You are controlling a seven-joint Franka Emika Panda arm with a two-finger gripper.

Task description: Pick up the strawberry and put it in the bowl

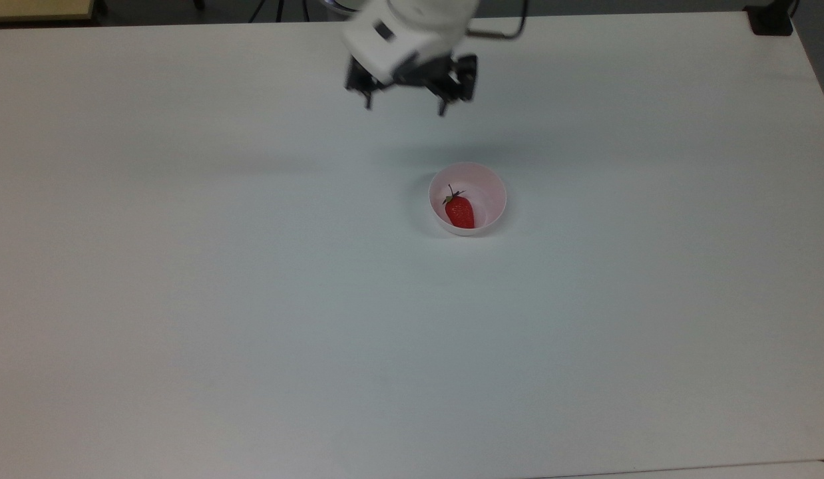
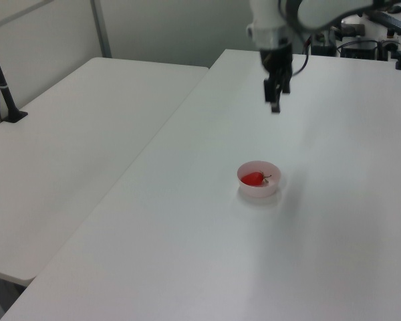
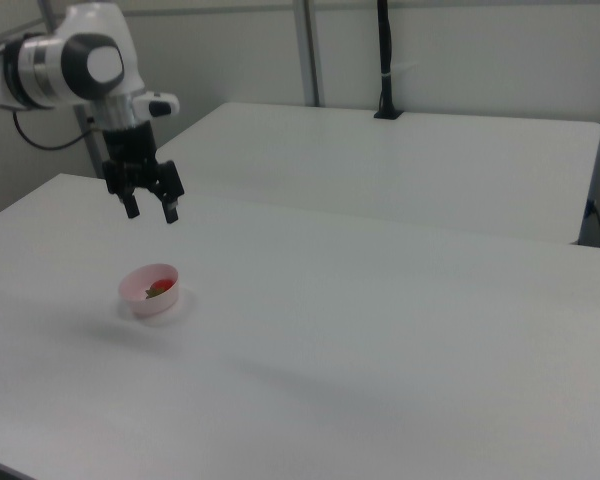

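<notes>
Strawberry (image 1: 460,213): we see it lying inside the bowl (image 1: 492,193).
Claw (image 1: 405,108): we find it spread wide, empty, well above the table (image 1: 252,299).

A plain white counter (image 1: 252,299) carries the things. The pink bowl (image 1: 493,183) sits directly on it, somewhat toward the top view's upper right.

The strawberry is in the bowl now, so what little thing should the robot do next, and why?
Probably just lift a bit higher and stop. The strawberry already lies inside the bowl, and the gripper hangs open and empty, well clear of the bowl, toward the top view's upper left. Nothing seems left to pick up.
</notes>
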